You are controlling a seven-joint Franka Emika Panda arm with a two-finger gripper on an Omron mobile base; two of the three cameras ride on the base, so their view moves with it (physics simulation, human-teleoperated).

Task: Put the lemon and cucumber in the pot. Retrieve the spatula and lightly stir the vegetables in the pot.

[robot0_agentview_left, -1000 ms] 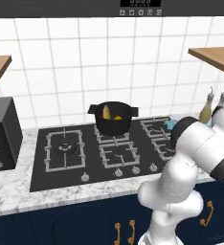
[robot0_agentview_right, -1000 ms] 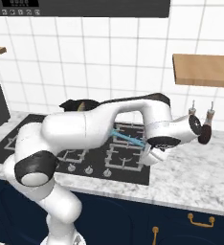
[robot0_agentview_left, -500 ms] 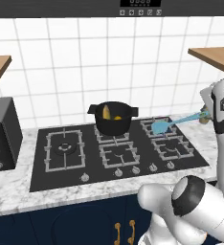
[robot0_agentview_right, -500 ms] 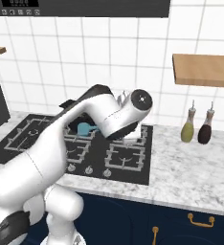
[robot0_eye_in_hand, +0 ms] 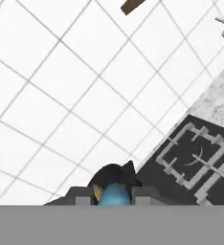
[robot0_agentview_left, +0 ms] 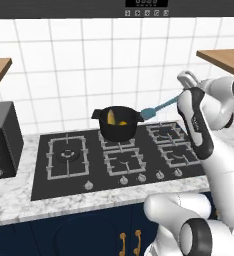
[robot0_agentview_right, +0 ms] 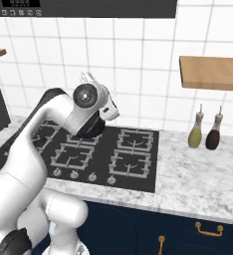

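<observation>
The black pot (robot0_agentview_left: 117, 128) stands at the back middle of the hob. Inside it lie the yellowish cucumber (robot0_agentview_left: 110, 117) and the small lemon (robot0_agentview_left: 123, 123). My gripper (robot0_agentview_left: 182, 98) hangs to the right of the pot, shut on the thin handle of the teal spatula (robot0_agentview_left: 154, 110). The spatula's blade points left and is level with the pot's right rim, just beside it. In the hand view the blue spatula (robot0_eye_in_hand: 115, 194) sits in my gripper (robot0_eye_in_hand: 114, 202), with the pot (robot0_eye_in_hand: 115, 173) straight beyond it. My arm covers most of the pot (robot0_agentview_right: 92, 132) in the right base view.
A black appliance (robot0_agentview_left: 1, 136) stands on the counter left of the hob (robot0_agentview_left: 69, 170). Two bottles (robot0_agentview_right: 204, 132) stand on the marble counter at the right, under a wooden shelf (robot0_agentview_right: 211, 72). Knobs line the hob's front edge.
The arm has swung left and lifted the spatula from over the right burners, so the blade has come up to the pot's right rim. The gripper stays shut on the handle.
</observation>
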